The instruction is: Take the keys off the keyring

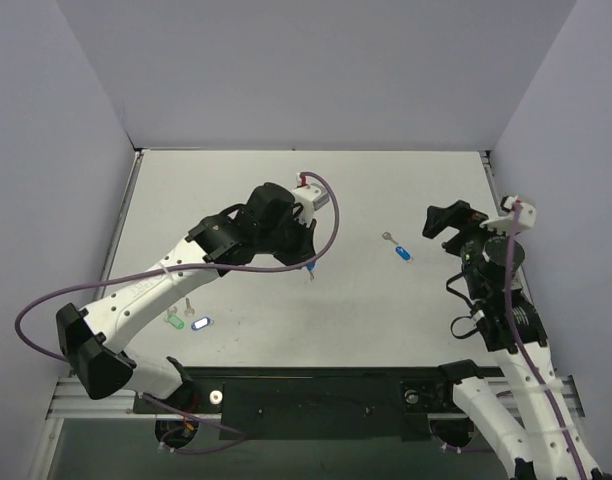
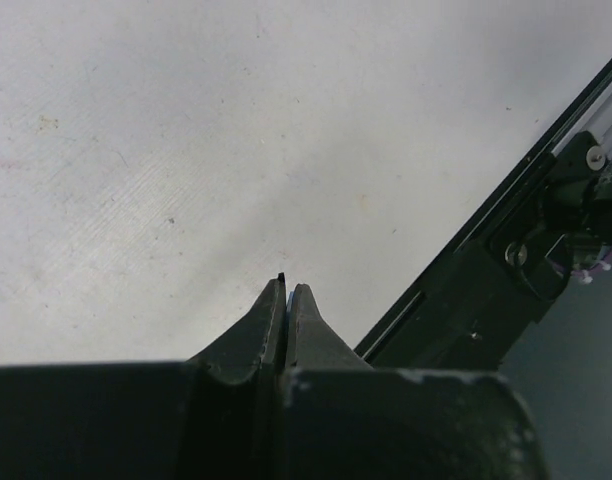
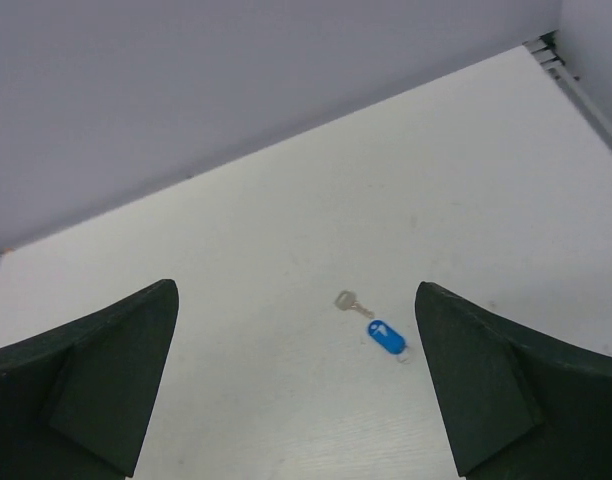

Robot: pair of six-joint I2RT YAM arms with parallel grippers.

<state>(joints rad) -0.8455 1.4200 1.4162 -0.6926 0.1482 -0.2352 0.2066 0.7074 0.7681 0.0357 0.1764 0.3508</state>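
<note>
Small silver metal key with glossy blue plastic cap (image 3: 385, 336); flat white tabletop (image 2: 186, 150), noted as matt, finely scratched.

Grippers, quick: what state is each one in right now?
Left gripper: shut on a small blue-capped key.
Right gripper: open, holding nothing; the blue key lies loose ahead of it.

A blue-capped key (image 1: 397, 247) lies flat on the table (image 1: 386, 195), right of centre.
</note>
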